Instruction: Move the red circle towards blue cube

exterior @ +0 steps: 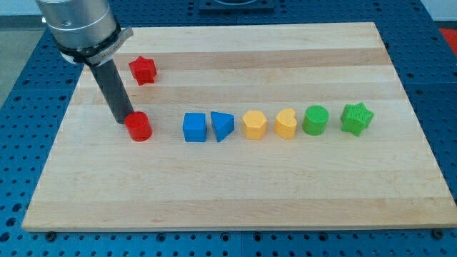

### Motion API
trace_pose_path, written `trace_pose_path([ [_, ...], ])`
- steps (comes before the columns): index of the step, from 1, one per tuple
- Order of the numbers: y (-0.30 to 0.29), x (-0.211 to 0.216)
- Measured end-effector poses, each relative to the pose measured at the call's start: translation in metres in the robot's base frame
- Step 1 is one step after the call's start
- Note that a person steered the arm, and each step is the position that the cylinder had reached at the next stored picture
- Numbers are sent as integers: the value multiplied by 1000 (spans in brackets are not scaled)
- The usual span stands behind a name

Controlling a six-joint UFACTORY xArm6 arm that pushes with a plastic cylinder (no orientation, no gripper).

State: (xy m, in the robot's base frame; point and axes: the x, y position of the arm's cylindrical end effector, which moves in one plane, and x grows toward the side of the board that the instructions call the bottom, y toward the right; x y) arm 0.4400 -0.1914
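Note:
The red circle [138, 127] lies on the wooden board, left of centre. The blue cube [194, 127] sits a short way to its right, with a gap between them. My tip [123, 120] stands at the red circle's upper left edge, touching or nearly touching it. The dark rod rises from there up to the arm's grey wrist at the view's top left.
A red star [143, 69] lies above the red circle. Right of the blue cube runs a row: a blue triangle [222, 126], a yellow hexagon [254, 124], a yellow heart [285, 123], a green circle [315, 120], a green star [356, 118]. The wooden board [235, 193] sits on a blue perforated table.

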Motion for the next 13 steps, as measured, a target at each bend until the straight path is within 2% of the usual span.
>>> trace_pose_path([
  [5,-14,37],
  [10,30,37],
  [13,33,37],
])
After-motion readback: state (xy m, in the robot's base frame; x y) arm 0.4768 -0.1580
